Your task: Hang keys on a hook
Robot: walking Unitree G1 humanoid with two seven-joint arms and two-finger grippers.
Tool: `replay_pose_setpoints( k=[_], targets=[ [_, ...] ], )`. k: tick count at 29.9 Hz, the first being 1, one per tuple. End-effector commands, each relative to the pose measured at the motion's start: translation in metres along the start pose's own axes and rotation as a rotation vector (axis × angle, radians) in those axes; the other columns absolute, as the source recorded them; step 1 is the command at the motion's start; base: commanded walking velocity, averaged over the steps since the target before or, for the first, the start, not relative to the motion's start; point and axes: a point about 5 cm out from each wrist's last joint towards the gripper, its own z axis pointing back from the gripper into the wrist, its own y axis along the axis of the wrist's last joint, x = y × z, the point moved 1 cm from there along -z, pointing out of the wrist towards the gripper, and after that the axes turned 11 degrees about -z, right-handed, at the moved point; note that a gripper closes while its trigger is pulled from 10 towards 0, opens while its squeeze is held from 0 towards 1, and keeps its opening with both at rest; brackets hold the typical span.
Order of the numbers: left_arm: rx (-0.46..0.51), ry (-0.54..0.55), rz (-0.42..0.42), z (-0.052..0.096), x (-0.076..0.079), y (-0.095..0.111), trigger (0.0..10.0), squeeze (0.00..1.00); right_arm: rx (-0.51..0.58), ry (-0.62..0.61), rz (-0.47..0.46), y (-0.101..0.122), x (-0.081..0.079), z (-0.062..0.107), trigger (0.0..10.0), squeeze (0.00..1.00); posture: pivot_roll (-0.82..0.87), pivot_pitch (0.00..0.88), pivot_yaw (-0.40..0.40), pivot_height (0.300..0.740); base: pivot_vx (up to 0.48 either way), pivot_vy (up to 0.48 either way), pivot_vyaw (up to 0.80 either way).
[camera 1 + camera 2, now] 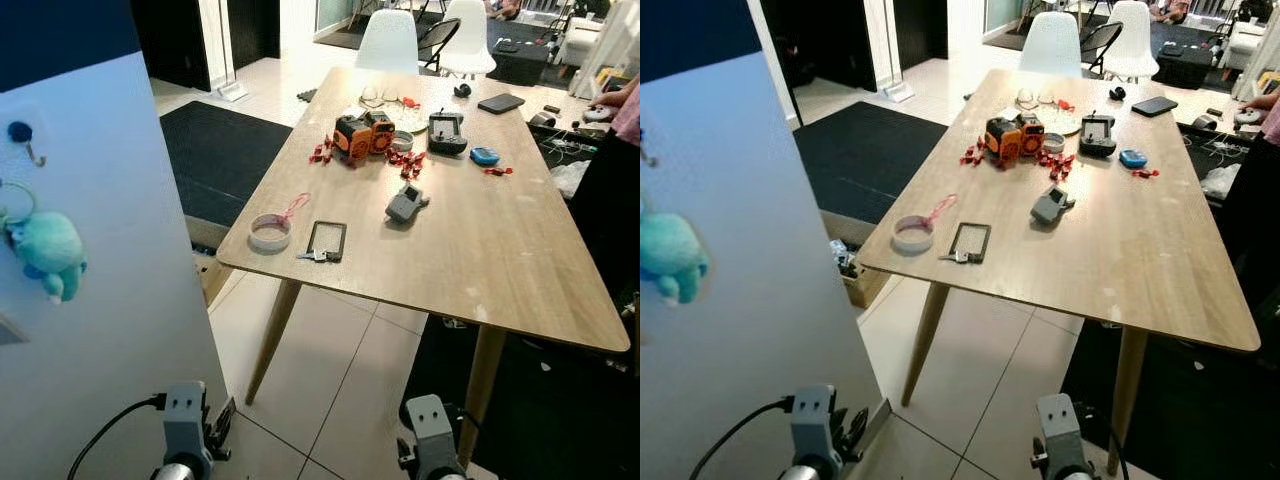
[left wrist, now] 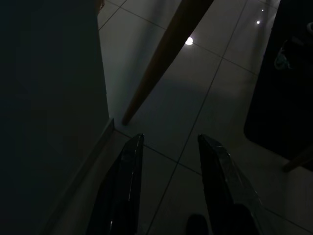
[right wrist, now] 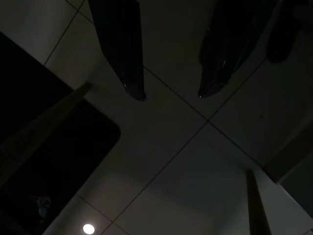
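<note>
A small bunch of keys (image 1: 316, 256) lies by a black rectangular frame (image 1: 328, 240) near the front left corner of the wooden table (image 1: 500, 260). On the white panel (image 1: 120, 250) at the left, a blue-knobbed hook (image 1: 24, 140) sticks out bare. Below it hangs a teal plush toy (image 1: 48, 252). Both arms are held well above the floor. In the dark wrist views my left gripper (image 2: 169, 139) and my right gripper (image 3: 171, 94) are open over the tiles, holding nothing.
A tape roll (image 1: 269, 232), a grey device (image 1: 405, 203), an orange gadget (image 1: 363, 135) and several small red parts lie on the table. White chairs (image 1: 388, 42) stand at its far end. A person (image 1: 622, 110) is at the right edge. A black rug (image 1: 215, 150) lies beyond the panel.
</note>
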Motion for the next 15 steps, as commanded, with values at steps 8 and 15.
replay_pose_setpoints(
  k=[8,15],
  targets=[
    [-0.034,0.003,-0.005,0.0011,-0.0002,-0.0051,10.0,0.00,-0.014,-0.003,0.002,-0.0042,0.0009,0.0016,10.0,0.00,0.02,0.077,-0.008,0.740,0.000,0.000,0.00],
    [-0.033,0.004,0.014,0.0003,-0.0012,-0.0042,10.0,0.00,-0.032,-0.008,0.003,-0.0060,0.0009,0.0014,10.0,0.00,0.03,0.069,-0.009,0.740,0.000,0.000,0.00]
  ],
)
